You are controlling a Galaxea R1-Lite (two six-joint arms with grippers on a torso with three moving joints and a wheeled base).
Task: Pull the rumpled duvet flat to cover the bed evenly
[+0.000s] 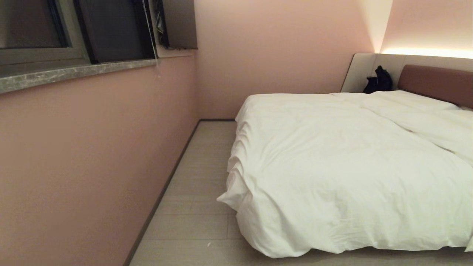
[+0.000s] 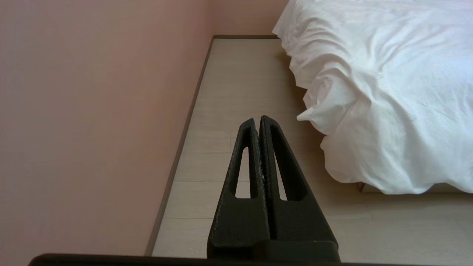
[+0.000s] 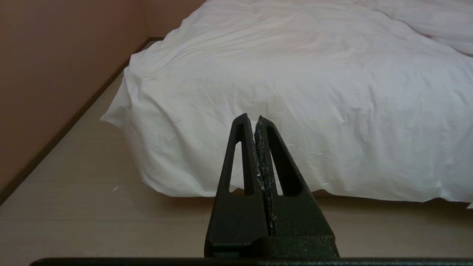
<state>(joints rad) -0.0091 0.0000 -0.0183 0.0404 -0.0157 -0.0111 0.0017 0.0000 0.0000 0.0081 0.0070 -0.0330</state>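
2 grippers in play here and neither is touching anything. The left gripper (image 2: 257, 119) has its fingers pressed together with nothing between them, hanging over the floor (image 2: 236, 96) in the strip between the pink wall (image 2: 92, 122) and the bed, off the near corner of the bed. The right gripper (image 3: 251, 117) is pressed together too, empty, pointing at the foot end of the bed and clear of the fabric. Neither arm shows up in the head view.

The duvet (image 1: 332, 166) is sitting on the bed (image 1: 434, 83), puffy and white, covering pretty much the whole mattress. It drapes over the foot end and over the side of the bed nearest the pink wall, where the edge bunches into a row of soft folds, and 1 corner (image 1: 227, 197) pokes out at the near corner of the bed, hanging close to the floor. Surface is softly wrinkled all over.

Up by the reddish-brown headboard, a long white fold or pillow edge runs across the bed. A dark bag-like thing (image 1: 377, 80) sits just beside the headboard, against the pale panel. Window with a stone sill (image 1: 74, 72) is up on the pink wall, well apart from the bed.
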